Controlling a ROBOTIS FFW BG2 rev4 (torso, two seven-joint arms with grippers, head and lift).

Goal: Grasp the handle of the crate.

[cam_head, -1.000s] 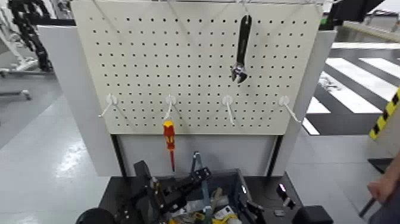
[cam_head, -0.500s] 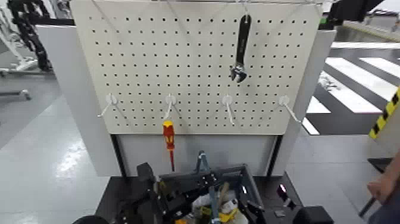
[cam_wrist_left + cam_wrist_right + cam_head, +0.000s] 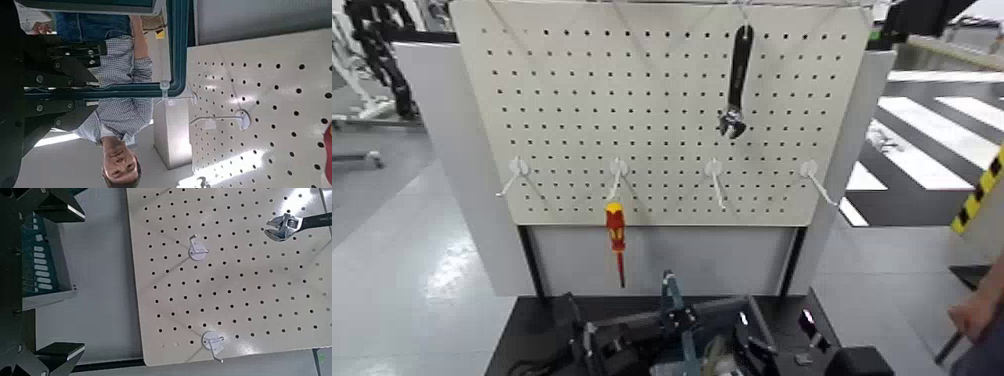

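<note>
**Risking a miss on a thin bar**

Working low with the left gripper, pressed close against the handle. Managing to tell, from the head view and its own wrist view, its narrow opening and its hold on the handle. Finding the handle upright, between that gripper's closed fingers, arching over the middle of the crate. Finding the crate itself beneath the gripper and spreading off to its right.

Judging the chief danger as closing beside the bar instead of around it. Being so narrow, sliding out sideways or folding flat toward the rim, leaving the grip on nothing. Also fearing a snag on the loose contents lying in the crate below the gripper. Fearing too a knock against the screwdriver hanging above and behind it on the pegboard, if rising steeply.

Further right, holding the right gripper spread wide and carrying nothing, with the crate's slotted wall close between its tips. Risking a shove of the crate away from the left gripper by drifting inward.

Farthest right, noting a person's hand, well apart from both grippers.
</note>
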